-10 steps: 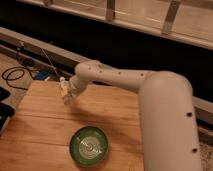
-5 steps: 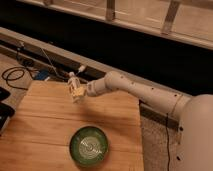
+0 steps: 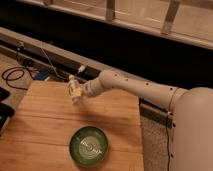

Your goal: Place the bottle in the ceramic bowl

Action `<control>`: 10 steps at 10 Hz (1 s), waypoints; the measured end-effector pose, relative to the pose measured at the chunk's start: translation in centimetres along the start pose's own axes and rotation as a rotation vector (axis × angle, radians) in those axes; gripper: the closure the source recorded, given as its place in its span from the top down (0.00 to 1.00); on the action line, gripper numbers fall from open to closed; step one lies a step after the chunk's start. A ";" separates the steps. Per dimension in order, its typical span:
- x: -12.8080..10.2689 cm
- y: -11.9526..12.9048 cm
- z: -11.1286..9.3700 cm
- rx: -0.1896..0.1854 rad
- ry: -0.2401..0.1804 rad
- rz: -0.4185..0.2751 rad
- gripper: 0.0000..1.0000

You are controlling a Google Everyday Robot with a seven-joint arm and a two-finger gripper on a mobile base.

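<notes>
At far left, off the wooden surface (image 3: 40, 122), a dark cable (image 3: 11, 76) lies coiled on the floor. Over the surface's back edge, the gripper (image 3: 74, 88) hangs with jaws closed on the bottle (image 3: 76, 93), which is held clear of the wood. The green bowl (image 3: 89, 146) sits nearer the front, right of the bottle and well apart. The arm (image 3: 137, 88) reaches in from the right.

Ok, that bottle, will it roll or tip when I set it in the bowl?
Probably light: the small plastic bottle hangs in the gripper, jaws shut on it, over the back edge of the wooden table. Round-bodied, it may roll or lean on the curved inside of the glossy ceramic bowl rather than stand.
</notes>
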 end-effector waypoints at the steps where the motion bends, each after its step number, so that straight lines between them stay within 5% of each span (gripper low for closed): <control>1: 1.1 -0.3 -1.1 0.029 0.006 0.013 0.00; 5: 8.2 -2.1 -7.9 0.120 0.002 0.101 0.00; 7: 11.9 -1.4 -9.3 0.134 0.013 0.140 0.00; 10: 12.9 -1.1 -9.5 0.136 0.019 0.149 0.00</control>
